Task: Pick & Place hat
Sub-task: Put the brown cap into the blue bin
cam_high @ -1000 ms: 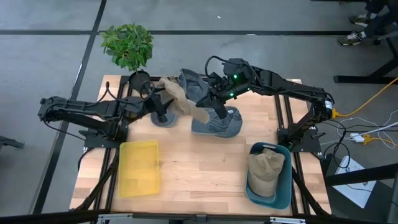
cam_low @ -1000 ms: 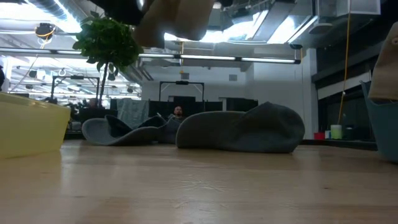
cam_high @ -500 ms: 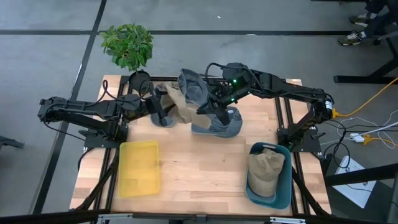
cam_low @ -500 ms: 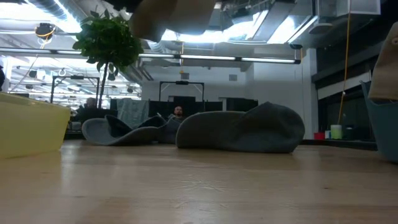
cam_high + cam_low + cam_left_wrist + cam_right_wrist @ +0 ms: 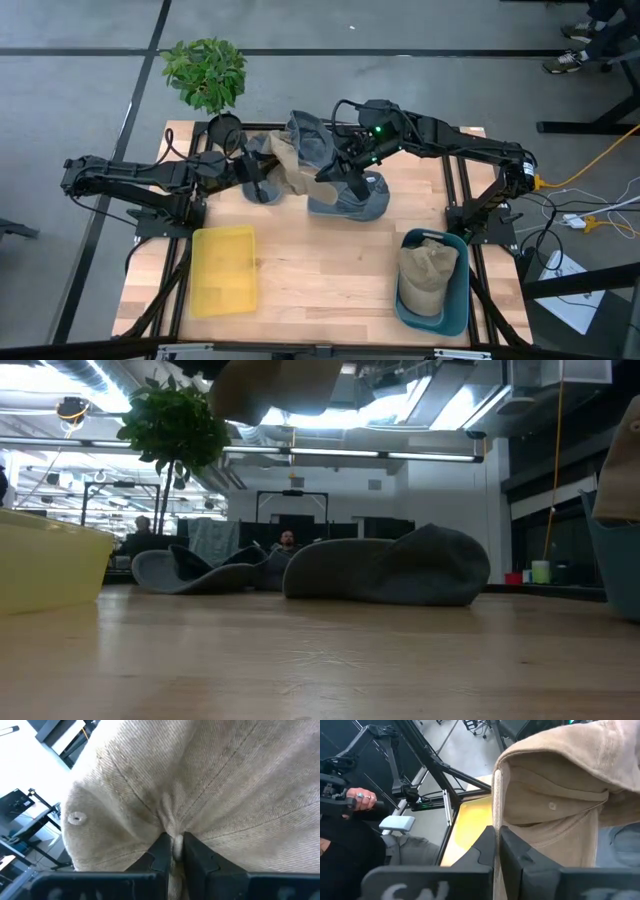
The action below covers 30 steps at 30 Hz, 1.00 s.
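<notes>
Left gripper [image 5: 172,851] has snapped closed, now pinching a fold of the tan hat [image 5: 287,166], held aloft above the table's [image 5: 320,270] back edge. Right gripper [image 5: 496,851] is clamped on the hat's edge too. Three grey hats [image 5: 345,200] lie beneath; another tan one sits in the teal bin [image 5: 455,300].

Looks like an open-plan robotics lab or workshop: grey concrete floor [image 5: 420,40], exposed ceiling ducts and strip lights [image 5: 350,455], desks and seated people [image 5: 287,541] behind, a potted plant [image 5: 205,70], cables [image 5: 590,165] trailing beside the framed wooden table [image 5: 330,270].
</notes>
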Available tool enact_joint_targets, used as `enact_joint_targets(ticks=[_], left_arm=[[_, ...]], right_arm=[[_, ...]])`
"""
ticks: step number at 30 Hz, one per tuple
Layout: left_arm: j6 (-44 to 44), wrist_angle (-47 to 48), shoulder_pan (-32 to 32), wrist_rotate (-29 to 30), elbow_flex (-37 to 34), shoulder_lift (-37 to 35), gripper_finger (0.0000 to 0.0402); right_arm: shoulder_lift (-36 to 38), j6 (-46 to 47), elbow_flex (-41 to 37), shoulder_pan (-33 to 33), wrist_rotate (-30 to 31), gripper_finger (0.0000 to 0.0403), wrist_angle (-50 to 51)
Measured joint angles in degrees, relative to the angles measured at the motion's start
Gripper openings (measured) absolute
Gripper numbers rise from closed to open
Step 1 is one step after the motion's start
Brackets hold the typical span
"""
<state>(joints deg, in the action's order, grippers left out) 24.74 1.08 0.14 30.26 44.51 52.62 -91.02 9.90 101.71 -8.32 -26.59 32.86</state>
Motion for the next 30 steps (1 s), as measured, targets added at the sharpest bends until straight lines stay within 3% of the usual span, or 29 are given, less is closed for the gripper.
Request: enact_joint_targets(ticks=[6,10,20,28,30], left_arm=[[-0.07,1.35,-0.84,-0.03,0.0,-0.87,0.0027],[-2.16,3.34,-1.78,-3.2,0.0,-3.18,0.0026],[-15.89,13.94,-1.9,-23.36,0.0,-8.67,0.0026],[-17.58,15.3,-1.92,-41.17,0.0,-11.42,0.0026],[-18.21,15.02,-1.94,-43.38,0.0,-12.65,0.0026]], right_arm=[[-0.02,-3.05,0.0,-0.63,0.2,0.0014,4.17],[0.0,-5.47,0.0,-1.78,2.87,0.0014,9.02],[0.0,-7.33,0.0,-4.41,9.04,0.0044,11.15],[0.0,-7.35,0.0,-4.95,8.57,0.007,13.71],[0.0,-7.25,0.0,-5.2,8.59,0.0078,15.21]])
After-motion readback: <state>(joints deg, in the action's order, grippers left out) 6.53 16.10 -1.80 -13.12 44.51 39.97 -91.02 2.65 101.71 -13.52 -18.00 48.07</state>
